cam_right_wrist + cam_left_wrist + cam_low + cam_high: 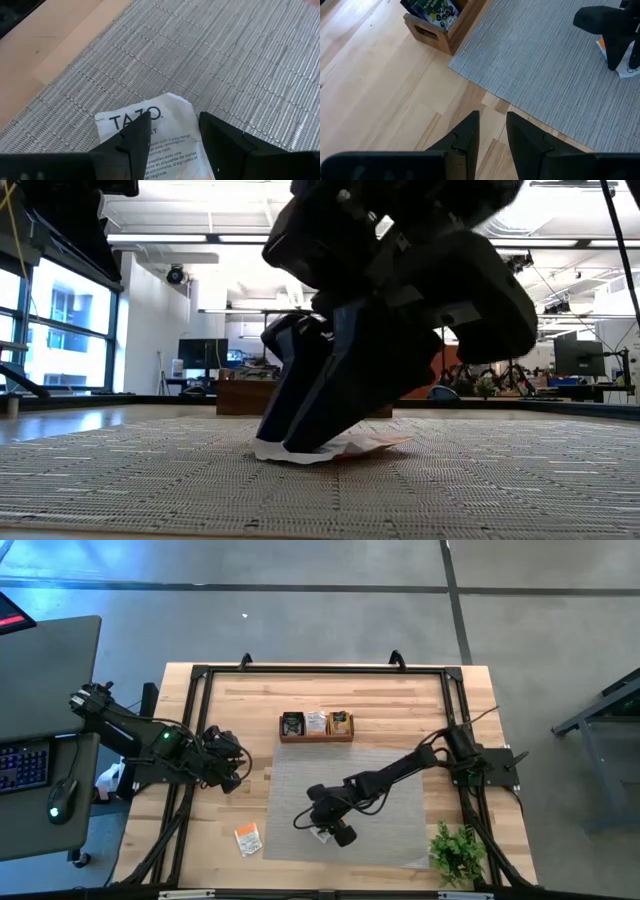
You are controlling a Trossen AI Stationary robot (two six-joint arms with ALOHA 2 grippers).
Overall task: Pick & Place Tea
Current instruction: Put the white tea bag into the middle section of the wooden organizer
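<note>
A white-and-orange tea sachet (170, 145) lies flat on the grey mat near the table's near edge, under my right gripper (175, 122), which is open and points down at it (332, 830). Another white-and-orange sachet (248, 838) lies on the bare wood near the left front. More sachets stand in the wooden three-compartment box (316, 737). My left gripper (492, 117) hovers open with a narrow gap over the wood at the mat's left edge (235, 768) and holds nothing. My right gripper comes at the sachet from above, slanting, its fingers spread over the printed face. In the low view the fingertips (290, 442) stand down on the sachet on the mat. One edge of the sachet (385, 442) curls up a little; the rest lies flat.
The grey woven mat (380, 765) covers the table's middle. The box sits at the mat's far edge. A small green plant (458, 852) stands at the near right corner. A black frame runs around the table. Bare wood lies to the left of the mat.
</note>
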